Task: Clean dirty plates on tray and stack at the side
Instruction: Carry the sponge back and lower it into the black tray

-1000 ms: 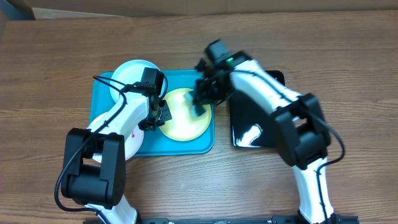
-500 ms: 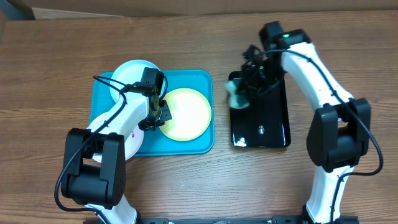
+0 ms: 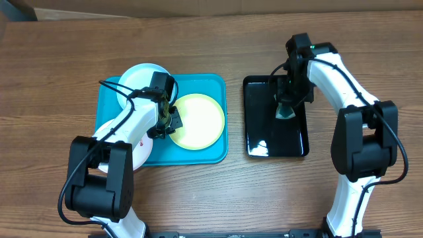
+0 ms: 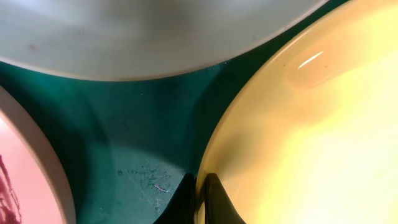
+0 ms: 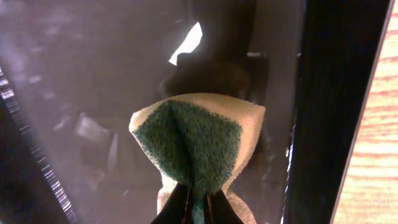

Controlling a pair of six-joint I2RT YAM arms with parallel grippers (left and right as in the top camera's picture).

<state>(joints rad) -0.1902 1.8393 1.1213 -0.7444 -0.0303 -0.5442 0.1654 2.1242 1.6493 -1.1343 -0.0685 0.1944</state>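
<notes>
The yellow plate (image 3: pixel 198 122) lies on the teal tray (image 3: pixel 205 82). My left gripper (image 3: pixel 166 120) is shut on its left rim, as the left wrist view shows (image 4: pixel 200 196) with the yellow plate (image 4: pixel 311 137) to the right. The pale blue plate (image 3: pixel 140 78) sits at the tray's back left corner and shows in the left wrist view (image 4: pixel 155 31). The white plate (image 3: pixel 144 153) lies under my left arm; its reddish smear shows in the left wrist view (image 4: pixel 22 162). My right gripper (image 3: pixel 286 106) is shut on a green sponge (image 5: pixel 193 140) over the black tray (image 3: pixel 261 125).
The black tray stands to the right of the teal tray with a narrow gap of wooden table between them. In the right wrist view the sponge hangs just above the glossy black tray (image 5: pixel 93 74). Bare wood lies around both trays.
My right arm has carried the sponge from the yellow plate rightward and now holds it low over the black tray. My left gripper and the plates have not moved.
</notes>
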